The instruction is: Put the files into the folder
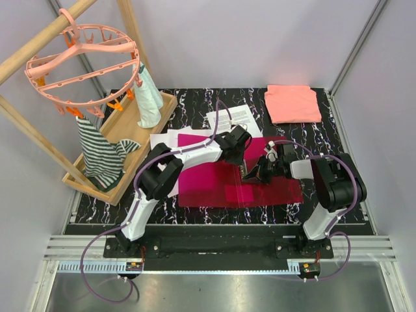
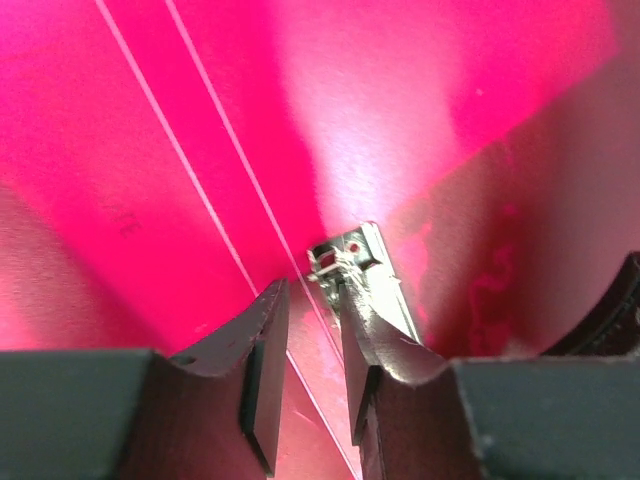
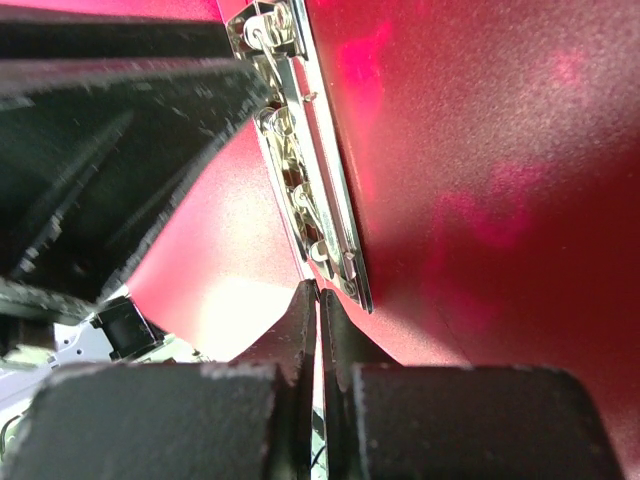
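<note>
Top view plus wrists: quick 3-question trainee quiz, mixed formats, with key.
1. Where do the files lie relative to the folder?
2. The right gripper is: A open, B shut, C out of view.
3. True or false: the folder lies open, its metal clip exposed.
Key: 1 on the table, beyond its far edge; 2 B; 3 true.

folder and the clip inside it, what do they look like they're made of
The folder is probably thin plastic sheet: crimson, smooth, slightly glossy, with light glowing through it in the left wrist view and soft highlights on its surface. The clip looks like metal: bright silver and polished, with sharp reflections along its edges and small bent wire-like parts.
</note>
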Controlling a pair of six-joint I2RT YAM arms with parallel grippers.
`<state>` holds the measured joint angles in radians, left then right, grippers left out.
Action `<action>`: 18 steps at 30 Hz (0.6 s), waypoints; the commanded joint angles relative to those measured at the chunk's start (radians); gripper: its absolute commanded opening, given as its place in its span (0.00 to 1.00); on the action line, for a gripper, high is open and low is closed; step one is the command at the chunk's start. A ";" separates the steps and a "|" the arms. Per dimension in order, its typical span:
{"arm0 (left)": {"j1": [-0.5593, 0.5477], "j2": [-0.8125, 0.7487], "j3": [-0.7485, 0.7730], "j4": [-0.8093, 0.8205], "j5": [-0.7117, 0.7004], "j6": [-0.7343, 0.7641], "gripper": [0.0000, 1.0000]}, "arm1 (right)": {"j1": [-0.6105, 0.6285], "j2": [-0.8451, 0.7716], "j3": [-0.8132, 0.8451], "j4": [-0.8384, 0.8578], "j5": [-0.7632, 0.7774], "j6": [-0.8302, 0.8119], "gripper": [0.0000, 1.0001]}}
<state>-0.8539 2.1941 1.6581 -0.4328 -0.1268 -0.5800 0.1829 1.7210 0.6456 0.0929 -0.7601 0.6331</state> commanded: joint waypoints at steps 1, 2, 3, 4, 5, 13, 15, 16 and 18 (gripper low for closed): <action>0.013 -0.060 -0.009 0.031 -0.046 -0.021 0.28 | 0.003 -0.003 -0.009 -0.004 0.027 -0.023 0.00; 0.013 -0.060 -0.011 0.032 -0.046 -0.023 0.27 | 0.003 -0.001 -0.011 -0.005 0.025 -0.023 0.00; 0.013 -0.059 -0.011 0.034 -0.043 -0.023 0.27 | 0.003 0.000 -0.009 -0.004 0.027 -0.024 0.00; 0.013 -0.054 -0.008 0.035 -0.039 -0.023 0.26 | 0.003 0.002 -0.009 -0.004 0.025 -0.023 0.00; 0.013 -0.045 -0.008 0.035 -0.027 -0.021 0.25 | 0.003 0.000 -0.008 -0.002 0.025 -0.023 0.00; 0.013 -0.004 -0.001 0.017 0.021 -0.021 0.06 | 0.003 -0.011 0.045 -0.045 0.034 -0.032 0.08; 0.013 -0.002 0.002 0.000 0.007 -0.009 0.00 | 0.003 -0.014 0.068 -0.068 0.039 -0.041 0.11; 0.015 -0.005 0.003 -0.001 0.004 -0.007 0.00 | 0.004 -0.012 0.074 -0.074 0.042 -0.052 0.11; 0.015 -0.008 0.002 -0.004 0.001 -0.001 0.00 | 0.003 -0.002 0.086 -0.078 0.041 -0.053 0.12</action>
<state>-0.8459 2.1941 1.6581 -0.4156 -0.1127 -0.6075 0.1837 1.7210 0.6777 0.0414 -0.7528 0.6174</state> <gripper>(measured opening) 0.012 0.112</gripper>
